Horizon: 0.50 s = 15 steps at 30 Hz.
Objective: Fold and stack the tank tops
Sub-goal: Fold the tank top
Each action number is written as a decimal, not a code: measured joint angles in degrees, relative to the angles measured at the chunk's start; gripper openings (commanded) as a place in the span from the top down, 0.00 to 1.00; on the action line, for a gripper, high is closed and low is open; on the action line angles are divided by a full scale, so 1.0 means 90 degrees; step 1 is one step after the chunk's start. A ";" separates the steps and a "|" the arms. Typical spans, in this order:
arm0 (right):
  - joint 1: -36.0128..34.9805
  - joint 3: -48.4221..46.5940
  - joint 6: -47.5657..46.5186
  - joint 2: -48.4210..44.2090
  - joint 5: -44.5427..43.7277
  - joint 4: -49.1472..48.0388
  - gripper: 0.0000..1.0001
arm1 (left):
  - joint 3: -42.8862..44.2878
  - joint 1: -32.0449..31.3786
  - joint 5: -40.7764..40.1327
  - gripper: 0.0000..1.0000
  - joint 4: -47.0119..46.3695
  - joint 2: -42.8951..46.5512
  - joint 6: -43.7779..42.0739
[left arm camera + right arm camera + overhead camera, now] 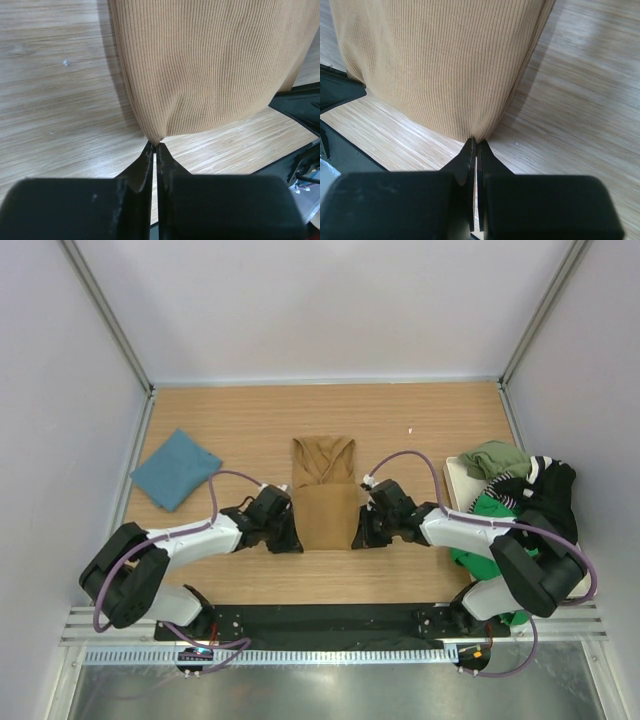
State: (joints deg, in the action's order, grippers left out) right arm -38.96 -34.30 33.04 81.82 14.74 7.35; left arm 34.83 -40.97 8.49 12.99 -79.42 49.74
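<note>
Across the wooden table [240,420], the cloth is set out in three places. At the right edge, a heap of tank tops [515,495] in green, olive and black is kept; it is judged to be stock awaiting folding. Its pieces are tangled, so their number cannot be told, and part of the heap is covered by the right arm.

At the centre, between the arms, the tan tank top [325,505] is laid flat and lengthwise, with the strap end away from the bases and the lower part already folded up over itself, its folded edge toward them. This placement brings both corners of the folded edge within reach of one arm each.

At the left, well apart, the teal tank top [175,468] is laid folded; it is judged to mark the stacking place.

The left gripper [155,145] is closed, and the near left corner of the folded edge is pinched at its tips, where the ribbed cloth is puckered. The right gripper [475,141] is likewise closed on the near right corner. A matched two-corner hold is judged to be set for carrying the folded edge toward the straps. How much cloth is caught between the jaws is hidden. In the overhead view, both corners are covered by the gripper bodies.
</note>
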 measured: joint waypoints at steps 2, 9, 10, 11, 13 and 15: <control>-0.0010 0.0000 0.0005 0.0000 0.0012 0.0000 0.99 | 0.0000 -0.0022 0.0019 1.00 -0.0029 -0.0022 -0.0007; -0.0007 -0.0415 -0.0015 0.0236 -0.0032 0.0415 0.99 | 0.0306 0.0041 0.0027 1.00 0.0185 -0.0216 -0.0044; 0.0019 -0.0726 -0.0063 0.0359 -0.0090 0.0697 0.99 | 0.0551 0.0126 0.0078 1.00 0.0335 -0.0367 -0.0095; 0.0068 -0.1056 -0.0124 0.0500 -0.0109 0.0911 0.99 | 0.0894 0.0257 0.0192 1.00 0.0517 -0.0585 -0.0177; 0.0282 -0.2312 -0.0272 0.0988 -0.0124 0.1630 0.99 | 0.1882 0.0680 0.0483 1.00 0.0979 -0.1124 -0.0389; 0.0561 -0.3643 -0.0398 0.1358 -0.0214 0.2181 0.99 | 0.2987 0.1059 0.0546 1.00 0.1435 -0.1511 -0.0573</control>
State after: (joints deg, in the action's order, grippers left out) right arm -33.91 -67.09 29.45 94.04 12.82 26.98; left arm 61.71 -31.44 13.41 25.91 -93.01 44.58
